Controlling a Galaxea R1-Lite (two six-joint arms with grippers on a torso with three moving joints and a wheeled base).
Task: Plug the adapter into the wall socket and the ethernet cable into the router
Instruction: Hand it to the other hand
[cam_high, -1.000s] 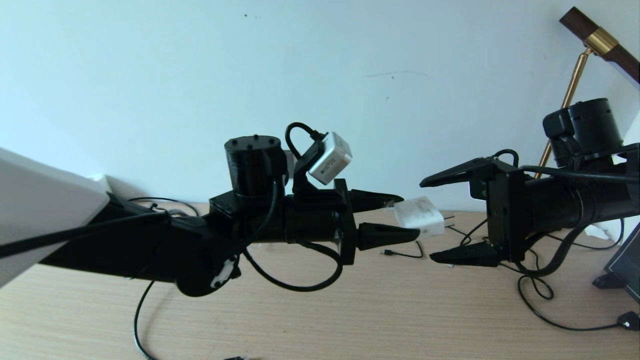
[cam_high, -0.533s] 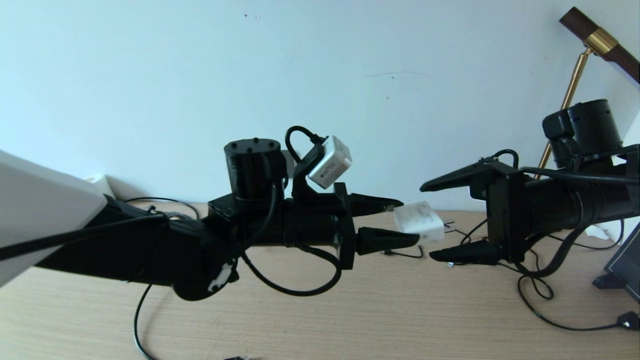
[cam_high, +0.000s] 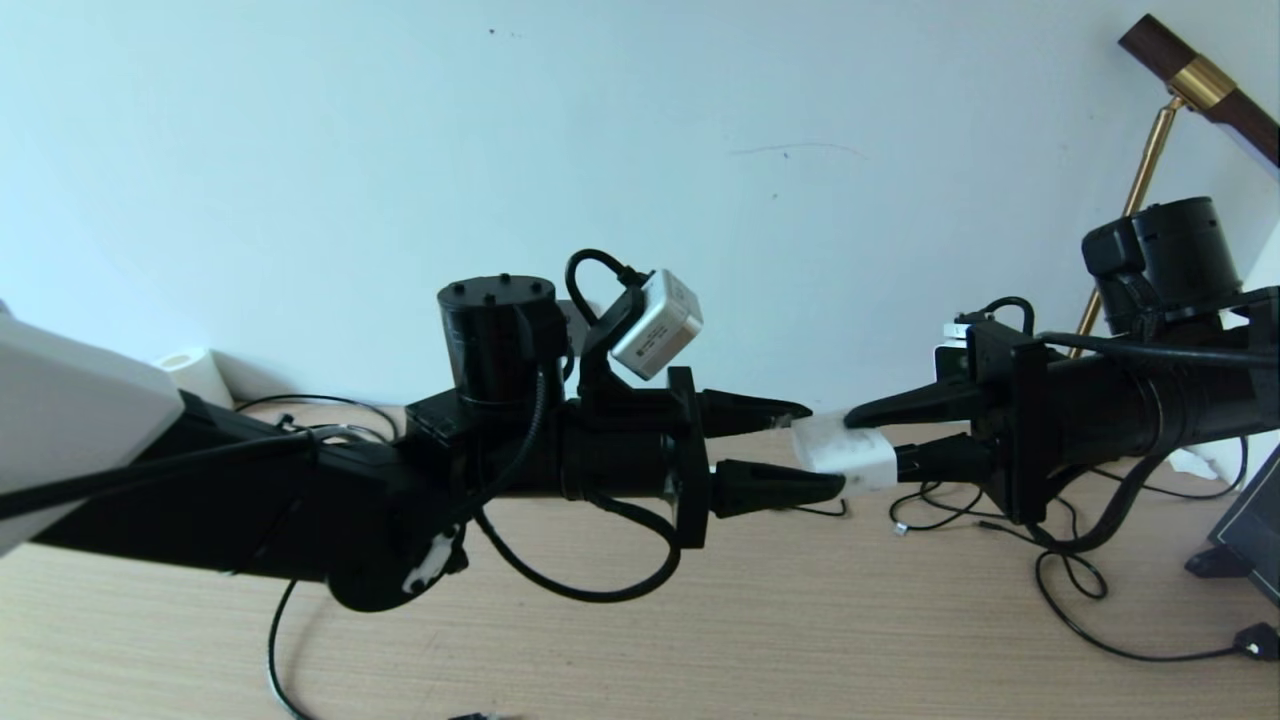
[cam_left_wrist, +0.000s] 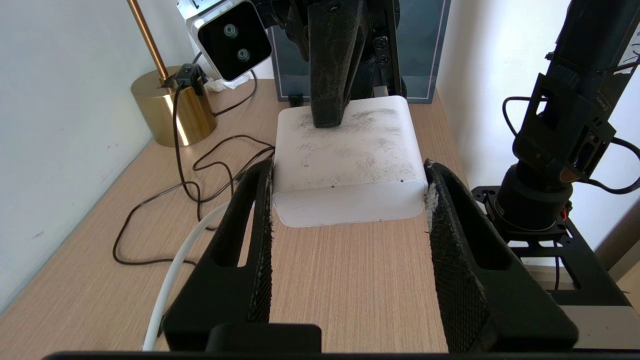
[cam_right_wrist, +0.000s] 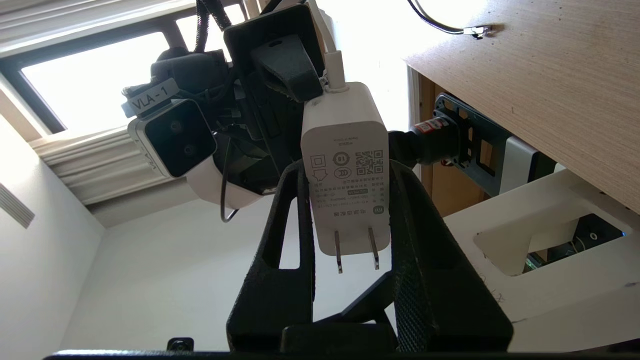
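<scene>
The adapter (cam_high: 838, 450), a white scuffed block with two metal prongs (cam_right_wrist: 355, 250) and a thin white cord (cam_right_wrist: 334, 60), hangs in the air above the wooden desk (cam_high: 700, 620). My left gripper (cam_high: 822, 448) is shut on its cord end, pads against both sides (cam_left_wrist: 348, 167). From the opposite side my right gripper (cam_high: 875, 440) is shut on the prong end, its fingers flanking the printed face (cam_right_wrist: 346, 171). The wall socket and the router are out of view. I cannot tell the ethernet cable from the black cords on the desk.
A brass lamp (cam_high: 1150, 150) with a round base (cam_left_wrist: 167, 107) stands at the back right by the pale wall. A dark framed panel (cam_high: 1245, 540) leans at the right edge. Thin black cords (cam_high: 1080, 600) trail over the desk's right part, and one more (cam_high: 275, 640) at the front left.
My right gripper's jaws went from wide open around the adapter to closed on it. The left gripper kept its hold and hardly moved.
</scene>
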